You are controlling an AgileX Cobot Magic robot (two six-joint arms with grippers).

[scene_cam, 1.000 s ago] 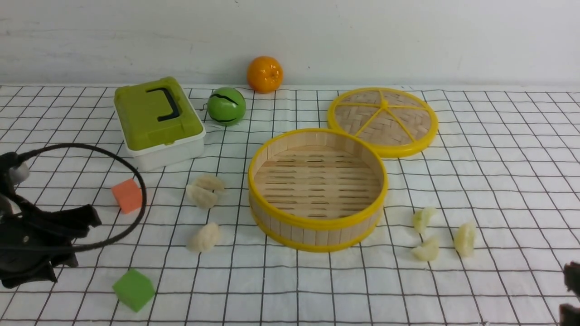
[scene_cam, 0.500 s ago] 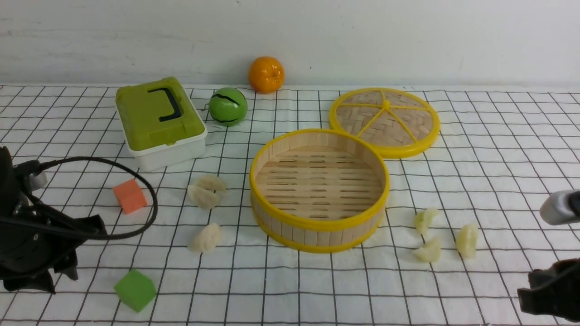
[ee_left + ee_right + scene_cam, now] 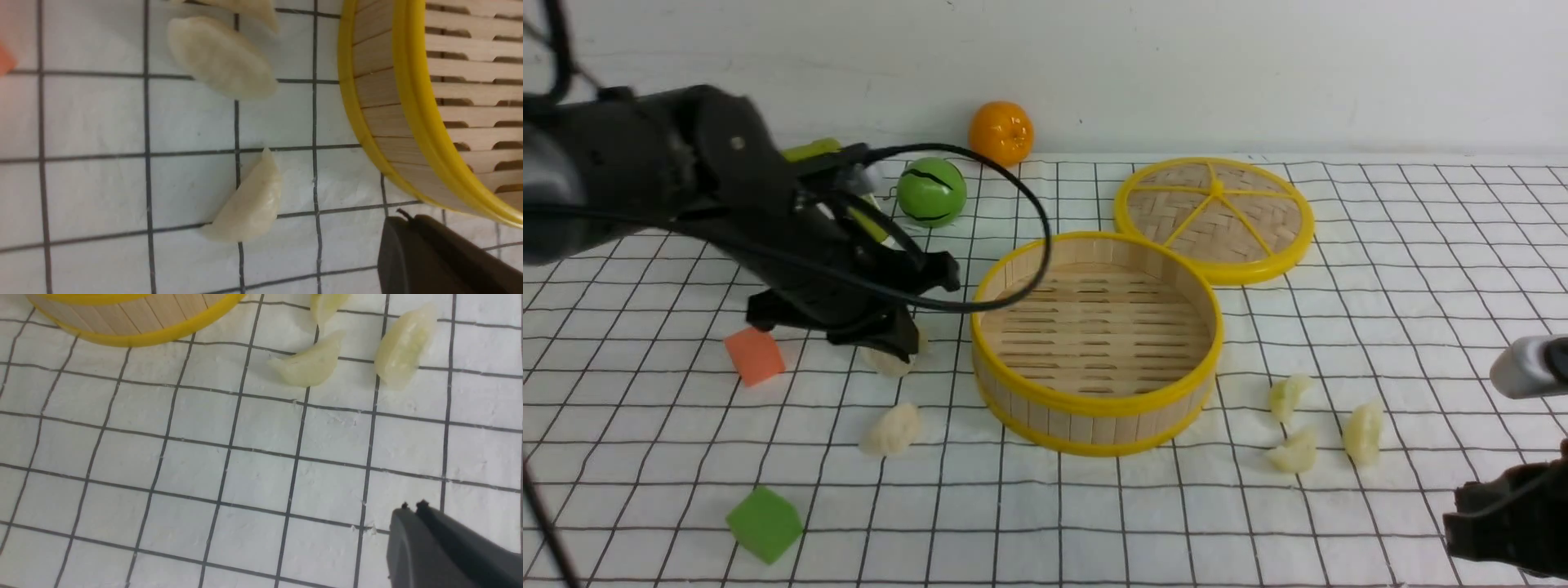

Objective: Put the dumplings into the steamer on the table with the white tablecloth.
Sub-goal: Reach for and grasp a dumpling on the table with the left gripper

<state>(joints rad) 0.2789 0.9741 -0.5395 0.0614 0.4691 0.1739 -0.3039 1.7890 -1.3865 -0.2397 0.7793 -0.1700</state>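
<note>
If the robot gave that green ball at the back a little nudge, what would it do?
The green ball would probably roll, since it looks round. Its surface shines a little, so smooth fingertips might slip on it. I can't judge its weight from looks alone.

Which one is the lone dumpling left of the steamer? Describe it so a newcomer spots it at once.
Find the big round steamer. Left of it, nearer the robot, lies a pale cream dumpling. Unlike the paired dumplings beyond it, it lies alone.
</note>
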